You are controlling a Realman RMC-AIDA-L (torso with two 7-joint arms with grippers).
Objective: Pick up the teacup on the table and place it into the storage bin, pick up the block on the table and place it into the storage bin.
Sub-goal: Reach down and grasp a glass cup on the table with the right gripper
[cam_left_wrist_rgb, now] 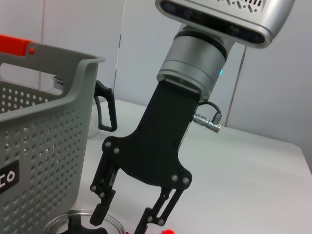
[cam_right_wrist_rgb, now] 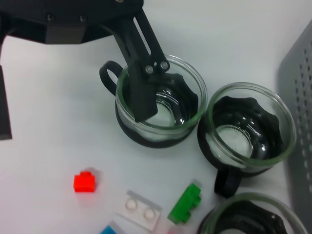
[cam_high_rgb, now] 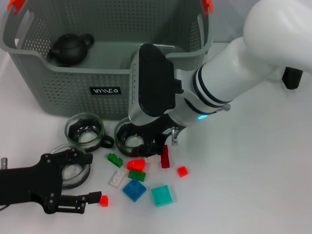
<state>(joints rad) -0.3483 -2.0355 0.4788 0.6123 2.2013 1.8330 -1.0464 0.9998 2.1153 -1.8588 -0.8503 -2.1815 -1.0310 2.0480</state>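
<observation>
The right gripper (cam_high_rgb: 139,146), jaws spread with one finger inside the teacup (cam_high_rgb: 129,139), should clench squarely on the rim before lifting toward the storage bin (cam_high_rgb: 63,83).

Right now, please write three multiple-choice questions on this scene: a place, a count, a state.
1. Where is the black teapot? A) on the table B) inside the storage bin C) on a shelf
2. How many glass teacups stand on the table? A) one B) two C) three
3. How is the right gripper? A) shut on a red block B) open, one finger inside a teacup C) open above the bin
Answers: 1 B, it lies in the bin's left corner. 2 C, three stand before the bin. 3 B, a finger dips into the cup. The left gripper waits open nearby.
</observation>
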